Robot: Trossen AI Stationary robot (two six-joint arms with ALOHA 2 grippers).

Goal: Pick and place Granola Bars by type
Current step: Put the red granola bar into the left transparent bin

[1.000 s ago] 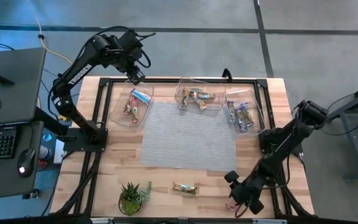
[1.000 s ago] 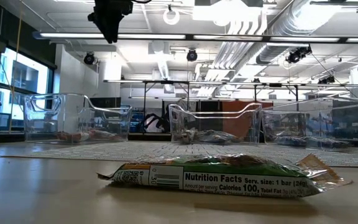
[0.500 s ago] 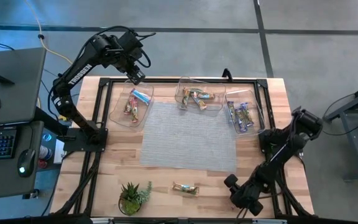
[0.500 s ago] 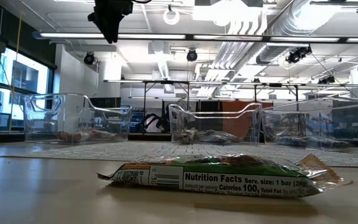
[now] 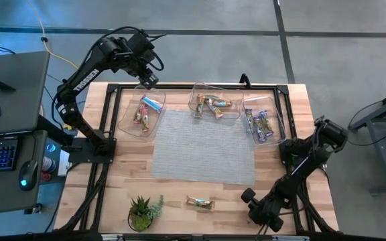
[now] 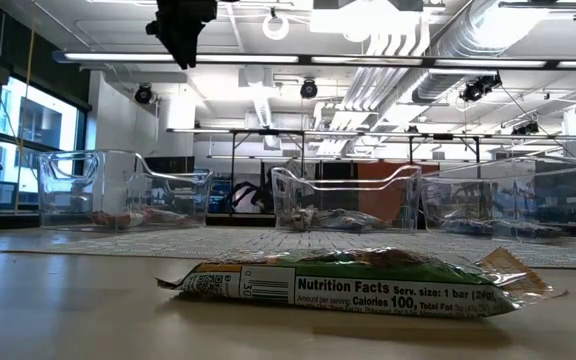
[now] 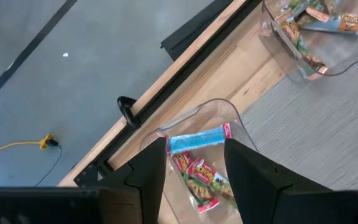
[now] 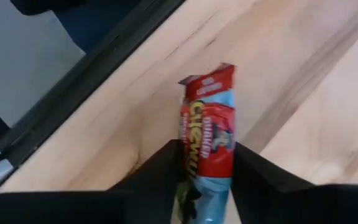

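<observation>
A red and light-blue granola bar [image 8: 207, 134] lies between the fingers of my right gripper [image 8: 207, 149], which is low at the table's near right corner [image 5: 255, 215]. The gripper hides that bar in the high view. A green-orange bar [image 5: 200, 203] lies flat on the wood near the front edge and also shows in the low view [image 6: 358, 283]. Other bars lie in three clear tubs at the far side. My left gripper [image 5: 151, 78] hangs open and empty above the left tub [image 5: 141, 112], over a blue bar [image 7: 196, 139]. My right gripper has the red and light-blue bar by its two long sides [image 8: 188, 140], pinched between the two fingers. The fingers come from above, slanting, with the bar's red end [image 8: 209, 79] sticking out beyond them. I cannot tell whether the bar rests on the wood or is just clear of it.
The middle tub [image 5: 214, 104] and the right tub [image 5: 263, 124] stand along the far edge beside the left one. A grey mat [image 5: 203, 144] covers the table's middle. A small potted plant [image 5: 143, 211] stands near the front left. A black frame [image 5: 179, 86] rims the table.
My right arm has folded in and its gripper has shifted a little over the red bar. That bar showed beside the gripper in the high view before and is covered by it now. The green-orange bar and the tubs have stayed put.
</observation>
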